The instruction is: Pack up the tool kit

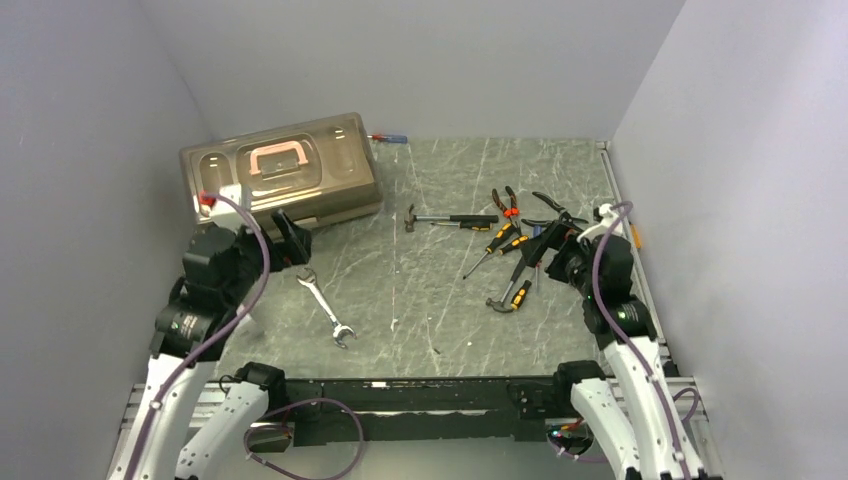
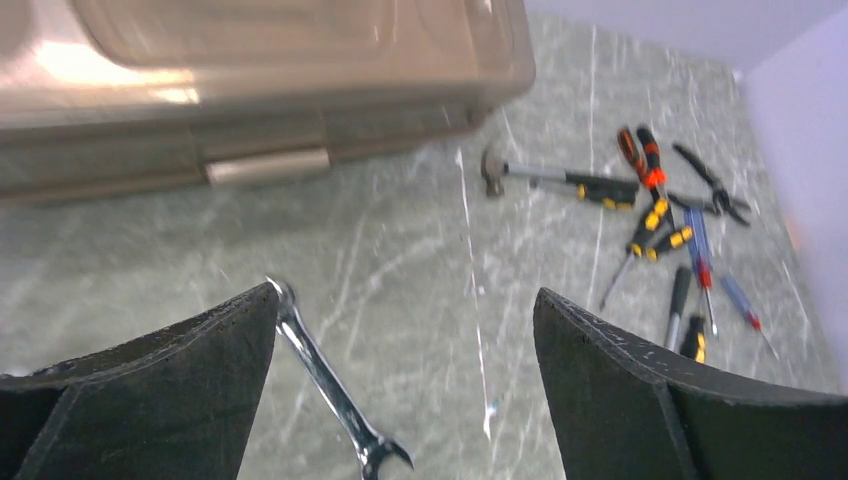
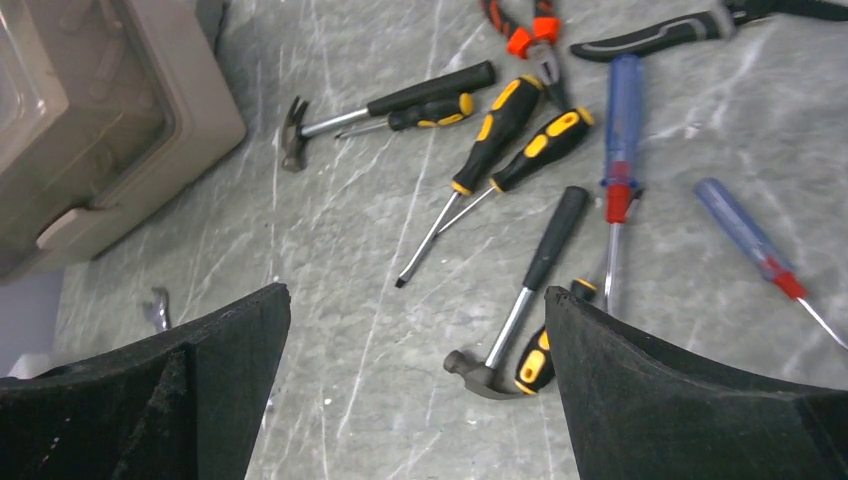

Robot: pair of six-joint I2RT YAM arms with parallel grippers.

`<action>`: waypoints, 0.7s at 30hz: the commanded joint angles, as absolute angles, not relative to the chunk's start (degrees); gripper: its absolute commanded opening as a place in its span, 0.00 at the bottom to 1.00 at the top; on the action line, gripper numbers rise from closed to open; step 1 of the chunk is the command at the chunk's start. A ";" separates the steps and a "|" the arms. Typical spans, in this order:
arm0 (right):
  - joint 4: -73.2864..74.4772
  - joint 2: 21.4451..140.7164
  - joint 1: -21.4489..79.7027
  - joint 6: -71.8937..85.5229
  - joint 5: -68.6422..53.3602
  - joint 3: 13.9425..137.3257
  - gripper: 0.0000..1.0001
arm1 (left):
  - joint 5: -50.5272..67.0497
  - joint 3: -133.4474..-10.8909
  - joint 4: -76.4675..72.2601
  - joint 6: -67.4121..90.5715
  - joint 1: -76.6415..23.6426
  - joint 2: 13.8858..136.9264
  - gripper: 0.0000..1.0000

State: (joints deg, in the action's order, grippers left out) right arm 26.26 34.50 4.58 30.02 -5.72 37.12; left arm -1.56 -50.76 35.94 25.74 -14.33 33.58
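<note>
- Table (image 1: pixel 440 330): grey marbled top. Every tool I can see lies loose on it, so nothing's packed yet afaict.
- Toolbox (image 1: pixel 282 175): tan-brown, far-left corner, sat at a slight angle. Smoky lid is down w/ the pink handle (image 1: pixel 277 160) flat on top, and the front latch (image 2: pixel 267 165) looks closed. Opening it isn't done.
- Left gripper (image 2: pixel 405 300): fingers spread wide, nothing between them. It hovers just in front of the box, above the wrench.
- Right gripper (image 3: pixel 415 300): also spread wide and empty, over the tool pile on the right side.
- Far hammer (image 1: pixel 455 218): mid-table, head pointing toward the box.
- Near hammer (image 3: pixel 555 240): closer to me in the pile.
- Wrench (image 1: pixel 327 307): steel, alone at left-centre, well apart from the pile.
- Pliers (image 1: pixel 510 203): orange grips, at the far end of the pile, w/ black-handled pliers (image 1: pixel 558 210) beside them.
- Black-orange screwdrivers (image 3: pixel 505 115): two lying side by side, w/ blue screwdrivers (image 3: pixel 622 100) next to them.
- My read: approx zero progress. Left to do: open the lid, load all tools, shut it.
</note>
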 commanded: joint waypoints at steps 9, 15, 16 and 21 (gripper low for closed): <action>4.75 53.44 13.40 28.74 -13.87 44.15 1.00 | -3.69 -67.63 37.30 15.16 1.36 46.05 0.99; -1.70 65.44 23.48 29.85 -10.69 51.14 1.00 | 2.91 -70.61 37.18 15.86 16.39 51.39 0.99; -2.87 67.53 24.64 30.26 -10.47 52.14 1.00 | 3.99 -71.16 37.43 16.48 18.92 52.41 0.99; -5.74 77.71 30.29 31.38 -9.20 57.34 1.00 | 16.54 -68.20 31.20 23.42 31.64 56.16 0.99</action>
